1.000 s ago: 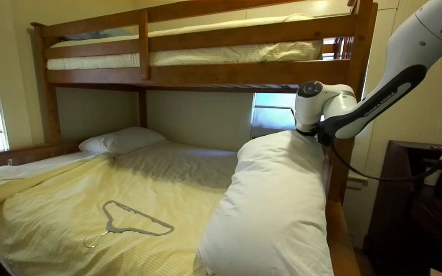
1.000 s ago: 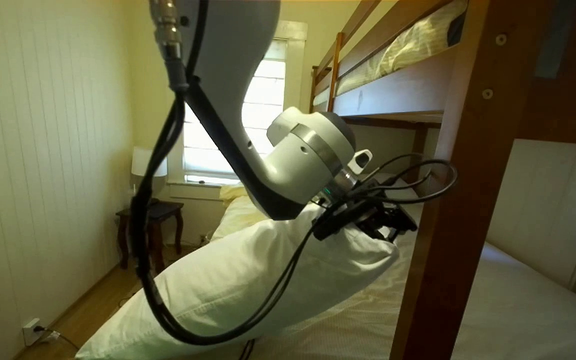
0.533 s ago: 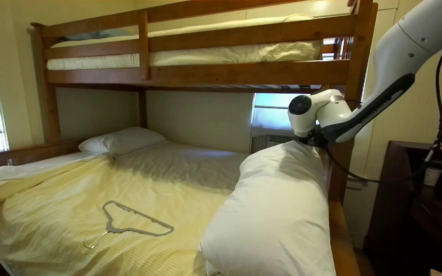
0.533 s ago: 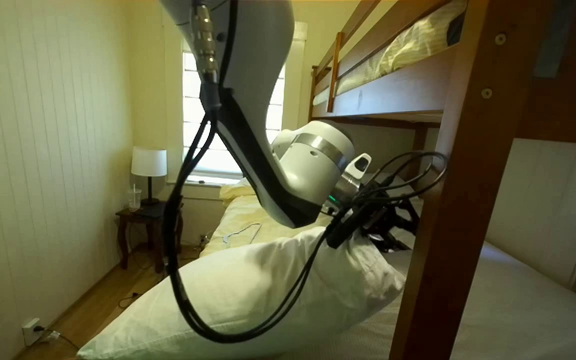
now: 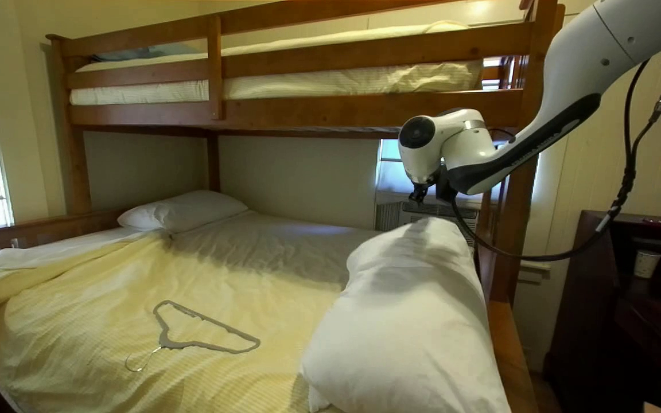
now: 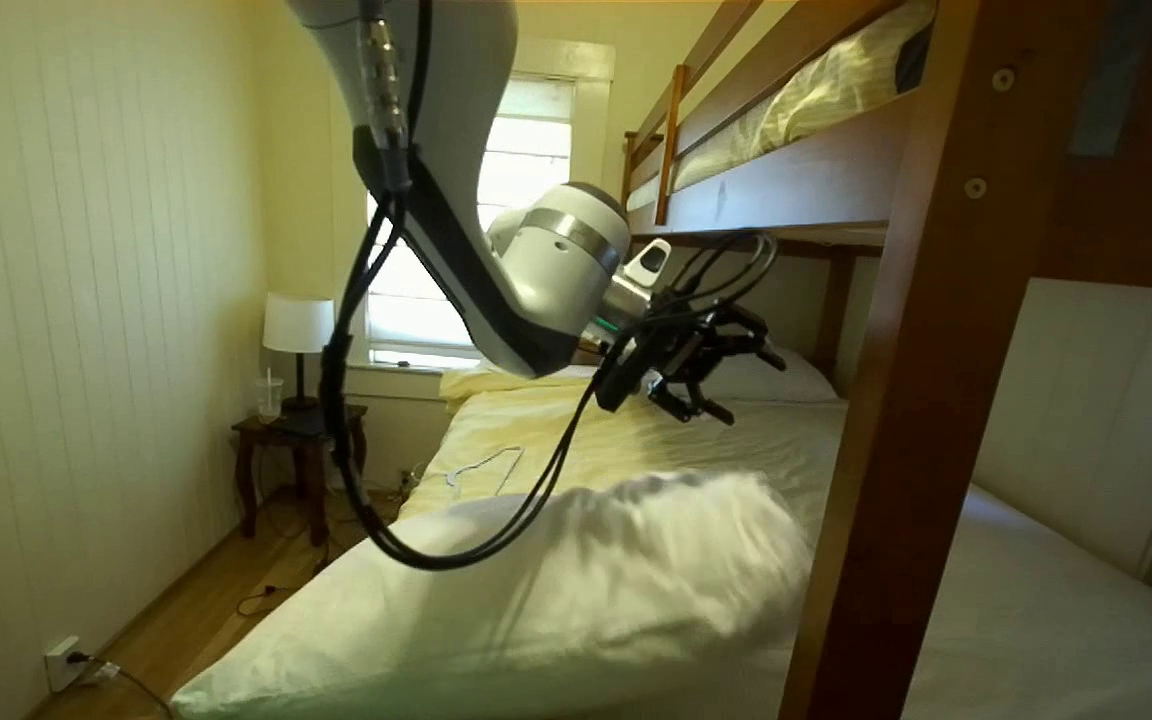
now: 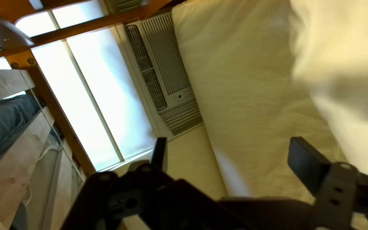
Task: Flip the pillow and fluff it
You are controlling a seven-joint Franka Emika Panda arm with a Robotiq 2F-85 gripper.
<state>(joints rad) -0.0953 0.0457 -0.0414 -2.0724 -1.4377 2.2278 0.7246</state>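
Note:
The large white pillow [image 5: 405, 327] lies puffed along the near right end of the lower bed in an exterior view. Its far end [image 6: 726, 540] looks rounded and slightly blurred. Above and beyond that end hangs my gripper [image 6: 748, 386], apart from the fabric. In the wrist view the gripper [image 7: 233, 156] is open, its two fingers wide apart with only air between them. Part of the pillow [image 7: 359, 80] fills the right edge there, outside the jaws. Its underside is hidden.
A smaller white pillow [image 5: 184, 209] lies at the bed's head. A grey hanger [image 5: 204, 330] rests on the yellow cover [image 5: 95, 310]. The upper bunk rail [image 5: 365, 112] runs overhead, and a wooden post [image 6: 916, 400] stands close beside the pillow. A window air conditioner [image 7: 161, 64] shows behind.
The gripper was on the pillow's far corner a second ago. It has opened, let go, and risen away toward the bed's middle. The pillow's far end has dropped and filled out.

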